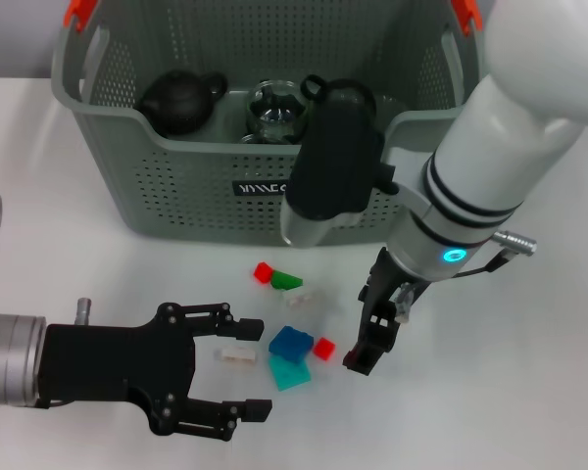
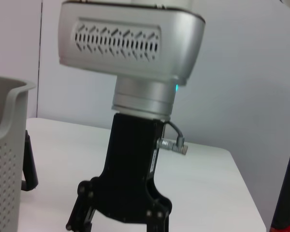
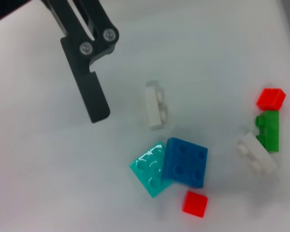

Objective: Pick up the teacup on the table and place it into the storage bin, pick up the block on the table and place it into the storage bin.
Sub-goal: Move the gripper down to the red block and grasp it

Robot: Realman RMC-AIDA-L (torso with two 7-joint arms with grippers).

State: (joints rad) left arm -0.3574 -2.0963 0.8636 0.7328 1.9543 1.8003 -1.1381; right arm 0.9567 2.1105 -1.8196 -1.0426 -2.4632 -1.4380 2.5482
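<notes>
Label on the storage bin (image 1: 176, 186) is a small black tag with white lettering, half hidden by our right arm; we can't read it. Inside the bin: a dark teapot (image 1: 179, 102) and a clear glass teacup (image 1: 271, 111).

Blocks sit on the white table (image 1: 529, 392) in front of the bin: blue block (image 1: 290, 344) overlapping a teal block (image 1: 291, 372), small red cube (image 1: 323, 348) just beside them, white block (image 1: 237, 355), plus red, green and white pieces nearer the bin.

Our left gripper (image 1: 243, 365) is spread wide, empty, fingers either side of the white block, not touching. Our right gripper (image 1: 369, 345) sits just beside the red cube, holding nothing; its fingers are spread wide.
</notes>
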